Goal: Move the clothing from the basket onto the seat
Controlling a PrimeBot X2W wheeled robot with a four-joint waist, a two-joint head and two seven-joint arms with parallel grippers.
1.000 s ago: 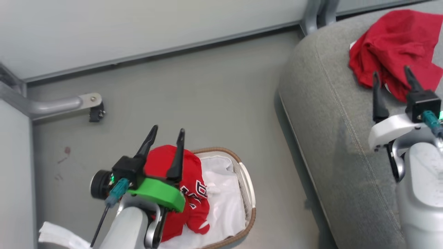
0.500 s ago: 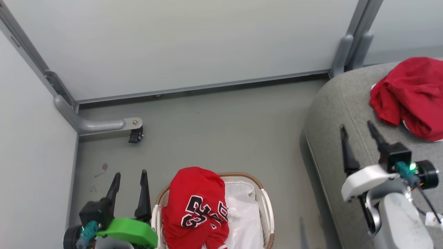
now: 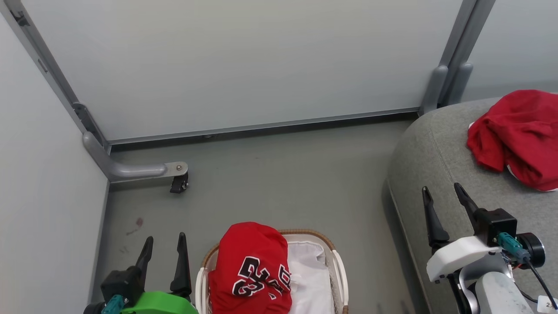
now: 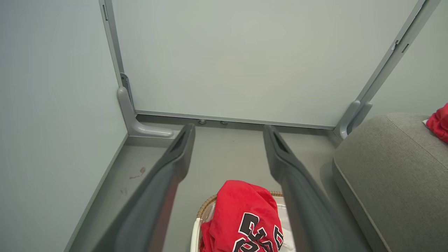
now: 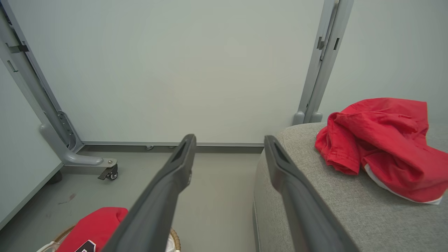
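Left claw [image 3: 166,237]: two dark fingers spread, nothing between them, released. It hangs over the grey floor [image 3: 283,187], just left of the small oval white plastic basket with brown woven rim [image 3: 310,233]. No contact with the basket.

The bright red jersey with black-and-white lettering [image 3: 250,266] is heaped in the basket half nearest this claw and covers part of the far rim. It is clear of the fingers. The white cloth liner [image 3: 311,270] lies bare in the half away from the claw. In the left wrist view the jersey sits low between the two fingers.

Right claw [image 3: 440,188]: fingers apart, empty, released. It hangs over the near left edge of the large grey woven-fabric seat cushion with rounded corners [image 3: 436,152].

The plain bright red garment [image 3: 518,131] lies crumpled on the seat, ahead and right of this claw's fingertips, well apart from them. A white edge shows at its lower side. In the right wrist view the garment is right of the right finger, and the jersey and basket rim sit low, left of the left finger.

Ahead of both claws are pale grey wall panels [image 3: 261,65] on grey metal posts. A grey bracket foot with a small black caster [image 3: 178,185] stands on the floor ahead of the left claw.
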